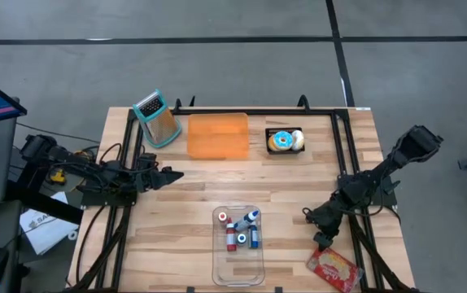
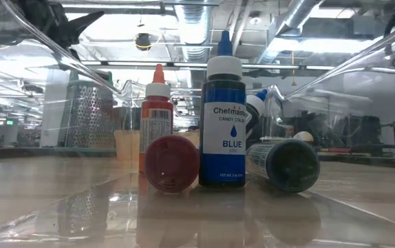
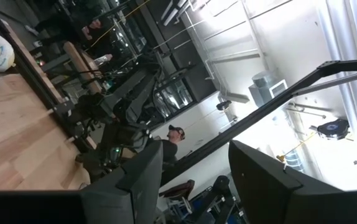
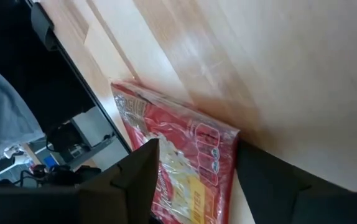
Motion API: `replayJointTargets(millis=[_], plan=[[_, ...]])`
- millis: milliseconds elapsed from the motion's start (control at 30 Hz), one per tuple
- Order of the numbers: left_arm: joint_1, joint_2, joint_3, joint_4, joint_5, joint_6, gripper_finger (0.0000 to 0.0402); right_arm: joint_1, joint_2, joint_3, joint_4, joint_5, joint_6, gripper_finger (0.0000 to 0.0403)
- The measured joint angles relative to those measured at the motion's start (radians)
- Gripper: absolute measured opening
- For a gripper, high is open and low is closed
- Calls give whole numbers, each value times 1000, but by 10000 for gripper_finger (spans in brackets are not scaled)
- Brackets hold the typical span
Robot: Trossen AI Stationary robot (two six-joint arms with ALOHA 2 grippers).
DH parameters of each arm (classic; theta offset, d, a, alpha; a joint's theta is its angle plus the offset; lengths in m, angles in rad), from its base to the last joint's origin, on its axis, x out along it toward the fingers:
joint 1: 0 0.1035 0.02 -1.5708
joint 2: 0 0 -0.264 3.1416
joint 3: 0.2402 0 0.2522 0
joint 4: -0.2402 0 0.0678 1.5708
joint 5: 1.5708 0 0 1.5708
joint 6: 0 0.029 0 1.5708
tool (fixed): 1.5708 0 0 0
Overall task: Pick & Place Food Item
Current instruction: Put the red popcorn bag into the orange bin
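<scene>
Reaching toward the near right corner of the wooden table point(image 1: 298, 187), the right gripper point(image 1: 321, 238) hangs just beside the red food packet point(image 1: 336, 270), which lies flat at that corner; in its wrist view the two fingers stand apart with the packet lying between and beyond them, nothing held. So the approach looks under way and the pick not yet made: next the jaws must drop astride the packet's edge and close. Parked at the table's left side, the left gripper point(image 1: 171, 174) waits parted and empty.
</scene>
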State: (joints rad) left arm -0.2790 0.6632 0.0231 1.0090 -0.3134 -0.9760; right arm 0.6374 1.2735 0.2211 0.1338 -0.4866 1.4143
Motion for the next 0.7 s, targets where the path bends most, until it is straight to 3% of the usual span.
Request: replayJointTargets(millis=[167, 367, 600, 700], plan=[[0, 0, 0, 2, 0, 0, 182, 4, -1, 0, -16, 23, 18, 155], [0, 0, 0, 2, 1, 0, 182, 5, 1, -3, -29, 67, 12, 16], [0, 0, 0, 3, 7, 0, 182, -67, -13, 30, 8, 199, -52, 2], [0, 0, 0, 3, 7, 0, 182, -137, -48, 111, -85, 236, -140, 1]])
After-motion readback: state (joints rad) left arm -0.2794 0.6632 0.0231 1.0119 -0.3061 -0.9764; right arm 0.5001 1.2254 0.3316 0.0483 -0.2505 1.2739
